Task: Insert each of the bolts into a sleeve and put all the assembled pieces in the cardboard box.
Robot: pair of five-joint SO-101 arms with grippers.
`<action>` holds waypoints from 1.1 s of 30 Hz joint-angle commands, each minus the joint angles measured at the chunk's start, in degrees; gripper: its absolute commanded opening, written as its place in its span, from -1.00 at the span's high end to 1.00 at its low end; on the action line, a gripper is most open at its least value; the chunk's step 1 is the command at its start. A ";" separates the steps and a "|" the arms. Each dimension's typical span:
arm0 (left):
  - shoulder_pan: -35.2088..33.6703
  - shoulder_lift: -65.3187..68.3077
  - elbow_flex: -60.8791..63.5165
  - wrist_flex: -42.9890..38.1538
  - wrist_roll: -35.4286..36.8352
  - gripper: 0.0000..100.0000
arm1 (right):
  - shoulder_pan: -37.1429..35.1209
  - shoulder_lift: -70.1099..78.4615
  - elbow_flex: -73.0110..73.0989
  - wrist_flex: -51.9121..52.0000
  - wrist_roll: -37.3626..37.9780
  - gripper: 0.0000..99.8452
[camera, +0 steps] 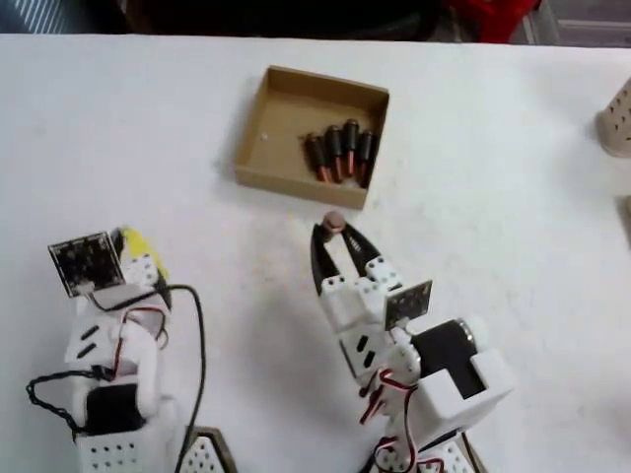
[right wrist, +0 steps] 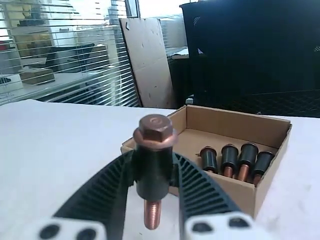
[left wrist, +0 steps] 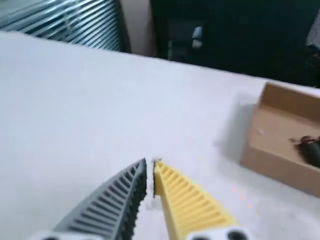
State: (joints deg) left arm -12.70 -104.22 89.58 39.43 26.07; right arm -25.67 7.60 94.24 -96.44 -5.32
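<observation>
Bolt [right wrist: 154,131] in its sleeve [right wrist: 151,175] stood upright, clamped in the right gripper [right wrist: 152,167] just short of the box [right wrist: 235,122], so it probably had to be lifted over the rim and released beside the four pieces [right wrist: 232,160] already inside

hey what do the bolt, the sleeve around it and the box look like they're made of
Bolt: metal, probably copper-plated, judging by its shiny reddish-brown hex head and thread.
Sleeve: matte black, likely rubber or plastic; the look doesn't settle which.
Box: plain brown cardboard, dull, with raw cut edges.
</observation>
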 commanded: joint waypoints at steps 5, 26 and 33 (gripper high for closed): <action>-8.57 -0.48 7.47 2.20 -16.79 0.88 | 0.75 -1.10 0.18 -1.45 0.00 0.97; -0.66 -0.40 7.47 25.14 -39.56 0.87 | 1.71 -23.78 0.62 15.60 0.00 0.97; -0.66 -0.40 7.47 25.14 -39.56 0.88 | 3.21 -42.77 -8.79 49.63 -0.09 0.97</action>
State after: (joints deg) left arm -14.20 -104.13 97.05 64.40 -12.97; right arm -23.56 -26.15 91.16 -61.10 -5.32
